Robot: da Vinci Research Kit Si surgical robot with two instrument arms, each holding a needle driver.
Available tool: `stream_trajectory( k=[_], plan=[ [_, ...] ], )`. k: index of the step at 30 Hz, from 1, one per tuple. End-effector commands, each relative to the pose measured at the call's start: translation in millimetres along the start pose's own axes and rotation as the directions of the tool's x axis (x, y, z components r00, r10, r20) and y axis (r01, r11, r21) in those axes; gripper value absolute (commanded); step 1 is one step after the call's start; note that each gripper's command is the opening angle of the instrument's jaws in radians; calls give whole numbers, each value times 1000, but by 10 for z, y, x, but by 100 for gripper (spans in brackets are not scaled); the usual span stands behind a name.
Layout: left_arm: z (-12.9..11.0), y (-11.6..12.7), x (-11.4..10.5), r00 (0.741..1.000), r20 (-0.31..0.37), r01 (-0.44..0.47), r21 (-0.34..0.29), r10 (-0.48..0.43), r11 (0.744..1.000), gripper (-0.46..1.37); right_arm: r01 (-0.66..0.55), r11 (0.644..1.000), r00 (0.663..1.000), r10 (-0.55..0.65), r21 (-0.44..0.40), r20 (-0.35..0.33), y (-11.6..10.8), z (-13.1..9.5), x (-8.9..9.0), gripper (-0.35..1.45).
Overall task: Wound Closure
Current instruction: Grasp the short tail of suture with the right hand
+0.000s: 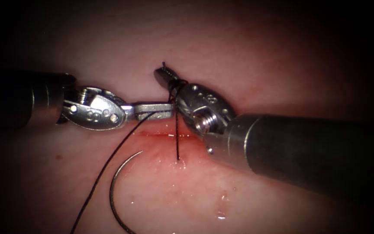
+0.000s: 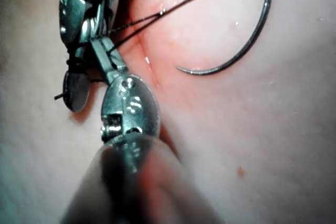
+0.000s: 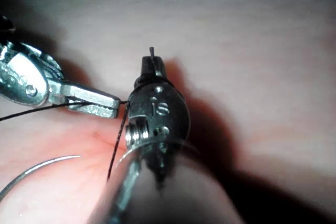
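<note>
Left tool (image 1: 154, 110): enters the endoscope view from 9 o'clock, its jaws pressed together on the thread just above the cut; its tip nearly meets the right tool's wrist. It also appears in the left wrist view (image 2: 107, 59) and in the right wrist view (image 3: 94, 102).

Right tool (image 1: 166, 74): comes in from 4 o'clock, its tip pointing toward 11 o'clock above the cut. Turns of thread are wound around the base of its jaws. A short dark end sticks out past the tip, so the jaws look closed on the thread's cut end, though the view is too small there to be sure. Seen also in the right wrist view (image 3: 152, 65) and the left wrist view (image 2: 76, 85).

Thread (image 1: 109, 162): dark; one strand runs from the left tool's jaws toward 7 o'clock and out of the endoscope view; another strand drops straight down from the wound turns, across the cut, into the tissue just below it. Seen also at (image 2: 173, 9) and (image 3: 118, 140).

Needle (image 1: 117, 186): curved, lying free on the tissue surface at 7 o'clock from the cut, held by neither tool and not in the tissue; one end lies near the cut. Seen also at (image 2: 247, 40) and (image 3: 31, 174).

Cut (image 1: 165, 135): a thin red horizontal line at the middle of the endoscope view, between the two tools.

Tissue (image 1: 256, 52): pale pork belly, reddened around the cut.

Red fluid (image 1: 154, 158): a faint stain spreading below the cut.
</note>
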Motion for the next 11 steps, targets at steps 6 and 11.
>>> stream_trajectory(
  k=[6,11],
  plan=[
    [1,2,-3,1000,0,3,-4,-3,1000,-35,11,1000,1000,-11,1,-11,-2,1,1,-35],
    [1,2,-3,1000,1,3,-4,-3,1000,-35,19,1000,1000,-19,4,-21,-2,0,5,-35]
  ],
)
